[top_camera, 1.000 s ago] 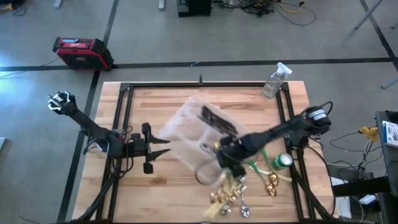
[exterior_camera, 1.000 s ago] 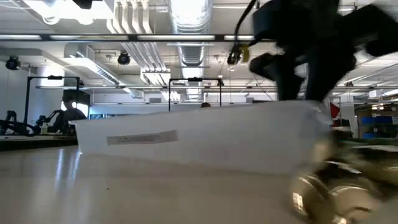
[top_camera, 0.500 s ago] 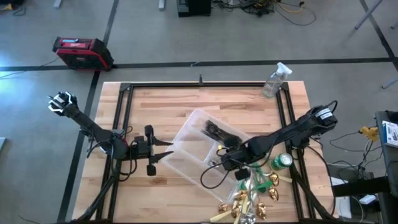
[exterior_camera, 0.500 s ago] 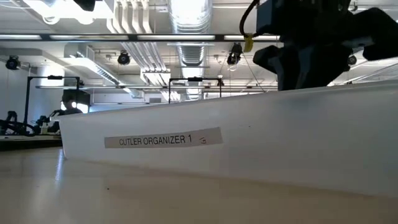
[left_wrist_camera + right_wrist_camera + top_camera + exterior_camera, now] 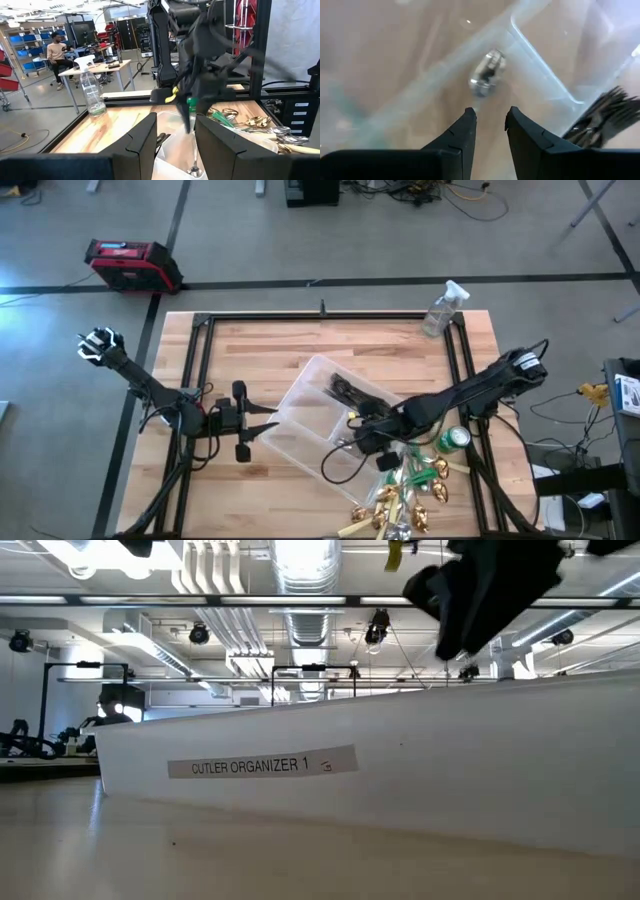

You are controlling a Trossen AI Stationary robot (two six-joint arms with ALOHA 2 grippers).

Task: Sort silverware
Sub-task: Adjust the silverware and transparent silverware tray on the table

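**A:** While the overhead shot hides it, the right wrist camera shows a silver spoon (image 5: 487, 79) in the clear organizer (image 5: 310, 420), just past the right gripper (image 5: 490, 120).

**B:** Yep, its jaws are slightly parted, holding nothing. Left gripper (image 5: 175, 132): parted, empty, beside the tray.

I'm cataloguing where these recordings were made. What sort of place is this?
Most likely a robotics lab or workshop, not a home: exposed ceiling ducts and strip lights overhead, blue storage bins on shelving, and a person seated at a workbench beyond the wooden table.
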